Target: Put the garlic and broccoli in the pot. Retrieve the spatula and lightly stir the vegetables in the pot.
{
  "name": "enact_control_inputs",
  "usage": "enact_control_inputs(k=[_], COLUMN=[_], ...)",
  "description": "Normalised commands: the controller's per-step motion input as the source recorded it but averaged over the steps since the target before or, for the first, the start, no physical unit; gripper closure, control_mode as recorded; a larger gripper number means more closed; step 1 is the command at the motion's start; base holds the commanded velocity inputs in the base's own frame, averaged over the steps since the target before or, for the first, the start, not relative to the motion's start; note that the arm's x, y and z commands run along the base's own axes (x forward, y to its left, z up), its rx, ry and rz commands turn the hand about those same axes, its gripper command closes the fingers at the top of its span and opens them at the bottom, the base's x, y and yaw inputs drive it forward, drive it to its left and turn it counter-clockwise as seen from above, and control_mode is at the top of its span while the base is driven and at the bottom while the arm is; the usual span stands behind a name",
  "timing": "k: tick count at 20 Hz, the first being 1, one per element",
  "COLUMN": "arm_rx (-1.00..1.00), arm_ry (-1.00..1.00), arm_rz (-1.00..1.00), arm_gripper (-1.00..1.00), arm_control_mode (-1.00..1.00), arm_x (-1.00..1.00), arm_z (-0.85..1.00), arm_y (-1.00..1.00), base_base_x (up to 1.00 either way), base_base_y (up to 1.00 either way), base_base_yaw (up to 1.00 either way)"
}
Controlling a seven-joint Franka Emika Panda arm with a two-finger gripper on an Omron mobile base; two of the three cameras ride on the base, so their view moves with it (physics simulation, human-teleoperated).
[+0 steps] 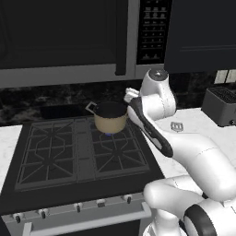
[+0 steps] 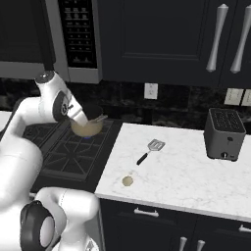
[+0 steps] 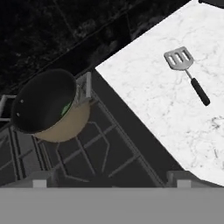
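Left base view: you see the pot [image 1: 110, 118] on the back right burner of the black stove [image 1: 55, 156]. A microwave [image 1: 64, 37] hangs above it. White marble counter [image 1: 198, 122] runs to the right, with a toaster [image 1: 222, 105] near the wall.

Right base view: you see the spatula [image 2: 150, 150] lying flat on the counter [image 2: 186, 171], well apart from the pot [image 2: 87, 126]. The garlic [image 2: 127, 181] lies near the front edge of the counter. Dark cabinets [image 2: 162, 39] are above, and an outlet [image 2: 150, 90] is on the wall.

Hand view: you look down on the pot [image 3: 46, 105]; something green [image 3: 65, 108] shows inside it. The spatula [image 3: 186, 72] lies on the marble at the upper right. The gripper [image 3: 111, 178] is released, its jaws wide apart, holding nothing.
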Motion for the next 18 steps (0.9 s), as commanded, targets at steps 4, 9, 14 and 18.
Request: enact_control_inputs(k=[4,9,14,18], arm_rx=[0.18,0.02,0.00,0.00], arm_ry=[0.43,0.24,0.09,0.00], arm_rz=[-0.27,-0.07,0.04,0.09], arm_gripper=[-1.00,-1.00,-1.00,-1.00], arm_control_mode=[-1.00,-1.00,-1.00,-1.00], arm_x=[-0.59,-0.59,-0.73,-0.82], arm_z=[0.04,-0.36,-0.62,-0.75], arm_y=[-0.90,-1.00,-0.87,-0.67], base_base_x=[0.00,0.00,0.00,0.00], base_base_y=[0.00,0.00,0.00,0.00], base_base_yaw=[0.00,0.00,0.00,0.00])
